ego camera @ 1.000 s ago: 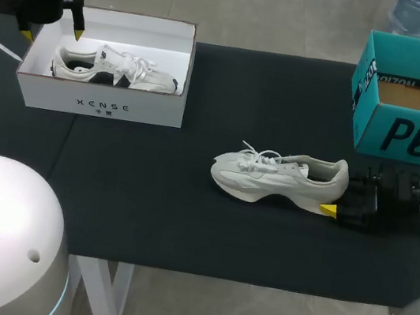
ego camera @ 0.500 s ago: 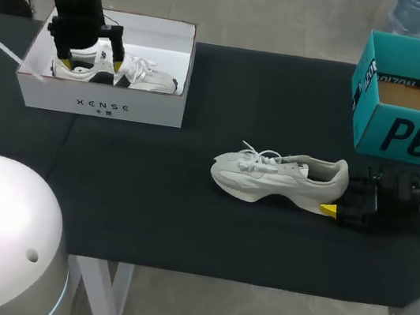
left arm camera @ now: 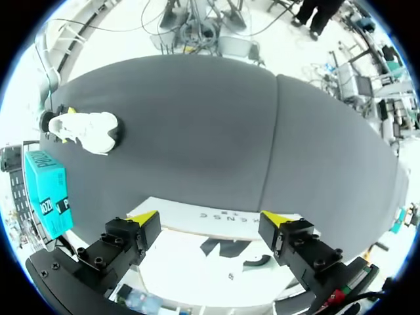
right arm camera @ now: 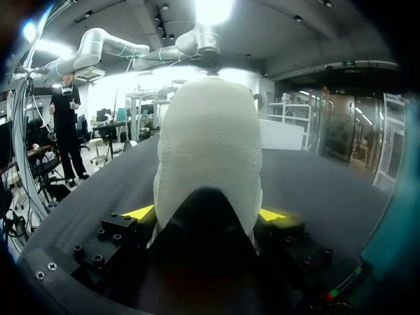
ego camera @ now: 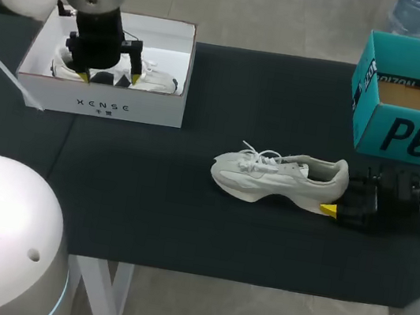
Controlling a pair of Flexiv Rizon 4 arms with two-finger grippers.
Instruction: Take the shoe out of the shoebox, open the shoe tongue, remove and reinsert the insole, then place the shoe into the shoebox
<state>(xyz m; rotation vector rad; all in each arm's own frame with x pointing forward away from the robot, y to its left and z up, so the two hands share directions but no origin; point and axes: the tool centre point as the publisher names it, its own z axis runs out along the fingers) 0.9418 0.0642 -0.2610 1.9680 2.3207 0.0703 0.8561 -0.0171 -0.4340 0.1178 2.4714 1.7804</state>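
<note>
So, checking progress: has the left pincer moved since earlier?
Yes. The left pincer moved from the left wall of the white shoebox to above its shoe.

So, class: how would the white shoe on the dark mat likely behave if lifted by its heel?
The white shoe has a mesh upper that looks soft and light, so with only its heel held in the right gripper the toe may droop. Its loose laces would probably dangle.

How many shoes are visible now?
2. One black-and-white shoe lies in the white shoebox, below the left claw. One white shoe lies on the table, its heel in the right claw. The teal box's inside is partly hidden.
</note>
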